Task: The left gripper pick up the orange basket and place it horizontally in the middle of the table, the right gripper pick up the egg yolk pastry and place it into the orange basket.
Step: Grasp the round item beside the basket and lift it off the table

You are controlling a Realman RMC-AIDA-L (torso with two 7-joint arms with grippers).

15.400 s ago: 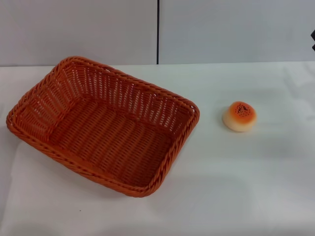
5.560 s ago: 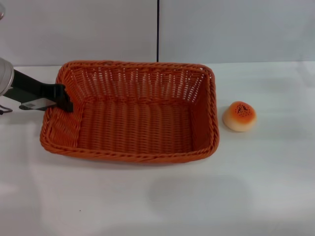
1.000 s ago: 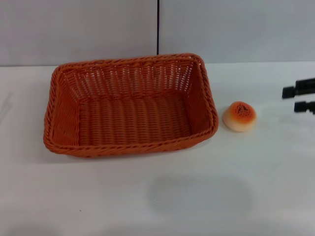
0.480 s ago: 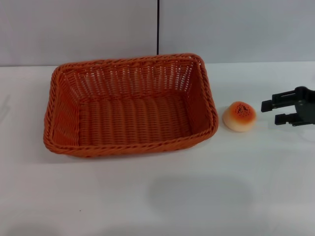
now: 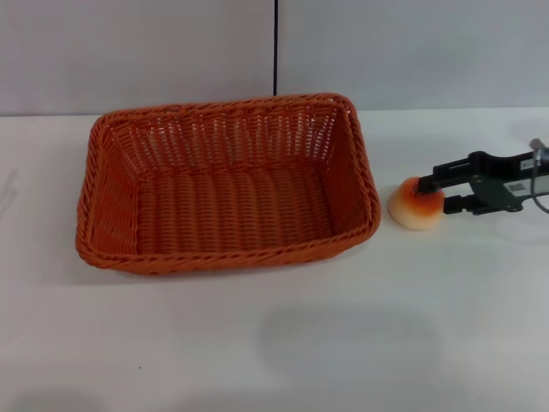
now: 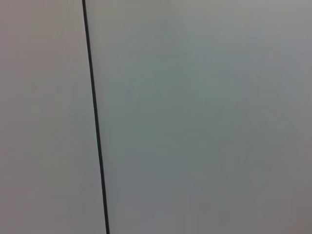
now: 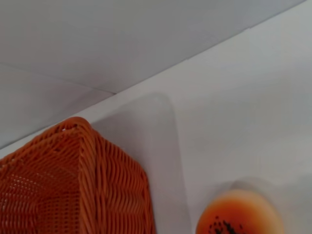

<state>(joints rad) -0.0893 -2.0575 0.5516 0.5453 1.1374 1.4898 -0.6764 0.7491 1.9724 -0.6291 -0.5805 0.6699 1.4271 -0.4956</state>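
The orange basket lies level mid-table. The right pincer, jaws open around the egg yolk pastry at three o'clock, must next close and lift.

The orange basket is lying flat on the white table, its long side running across the view, its inside bare. Just to its right, the egg yolk pastry is sitting on the tabletop, apart from the basket rim. The right gripper is reaching in from the right edge, its 2 black fingers spread and bracketing the pastry's right side.
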